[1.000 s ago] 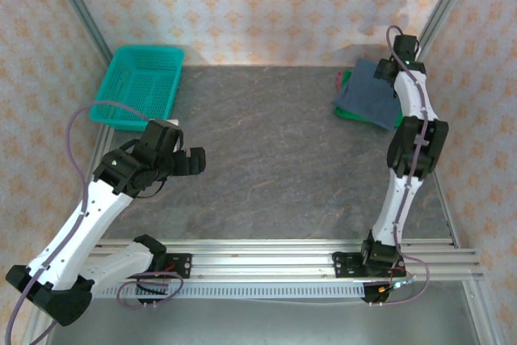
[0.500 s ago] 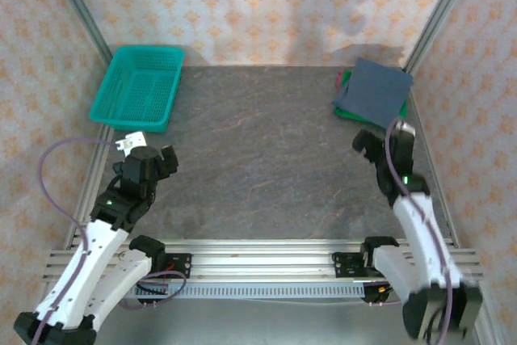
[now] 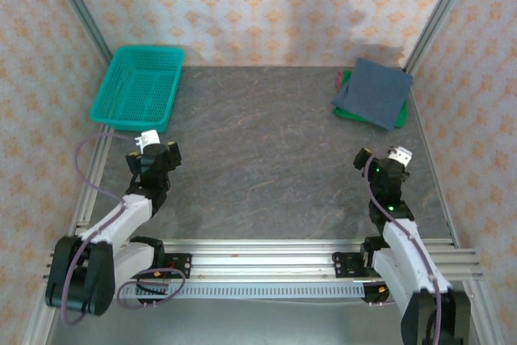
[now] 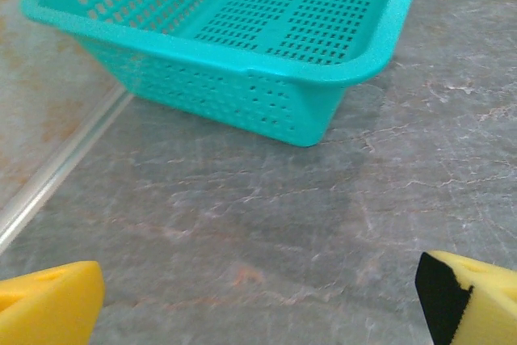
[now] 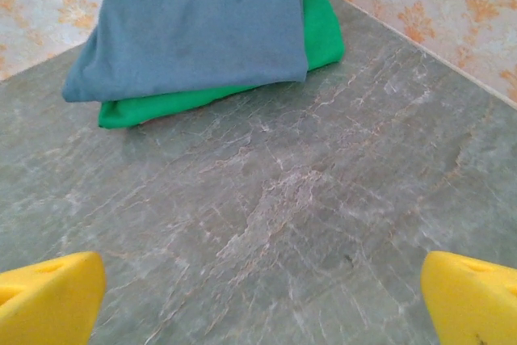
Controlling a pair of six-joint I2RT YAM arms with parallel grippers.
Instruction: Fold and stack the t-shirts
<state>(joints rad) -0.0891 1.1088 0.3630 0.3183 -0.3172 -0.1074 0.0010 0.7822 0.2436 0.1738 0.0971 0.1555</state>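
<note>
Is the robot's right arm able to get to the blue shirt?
Probably yes. The right gripper is open and faces the blue shirt, which lies on the green shirt, with bare table between them.

No legible text, label, brand, number or sign anywhere. Plain, unprinted cloth on the slate-blue t-shirt (image 5: 194, 22) and the green t-shirt (image 5: 323, 38) ahead of the right fingers (image 5: 48, 296). Bare plastic on the teal mesh basket (image 4: 202, 46) ahead of the left fingers (image 4: 48, 300). Merely a repeated floral ornament on the wallpaper (image 3: 266, 6).
</note>
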